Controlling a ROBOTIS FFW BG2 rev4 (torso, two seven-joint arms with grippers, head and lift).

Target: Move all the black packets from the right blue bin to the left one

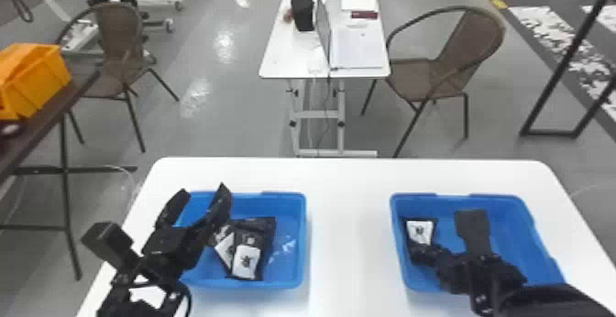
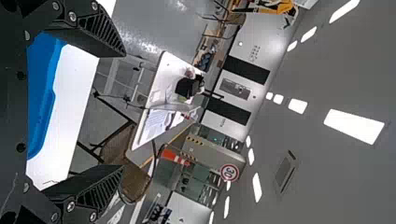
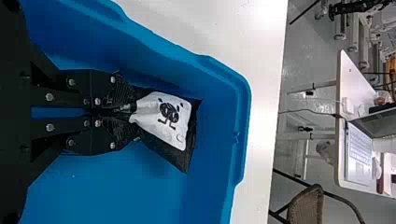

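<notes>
- The right fingers (image 3: 133, 112) are pressed together on one end of a black packet (image 3: 163, 116), at the left side of the right bin (image 1: 444, 208).
- Its long axis runs on from them, the free end toward the far side.
- The left bin (image 1: 299, 238) lies across the tabletop (image 1: 350, 229) to the left, so the next move likely wants a lift over the wall, then a leftward carry.
- The left fingers (image 1: 204, 192) are spread, empty, well above the left bin and its packets (image 1: 246, 256).
- White label (image 3: 156, 114), dark printed figure; no wording legible.
</notes>
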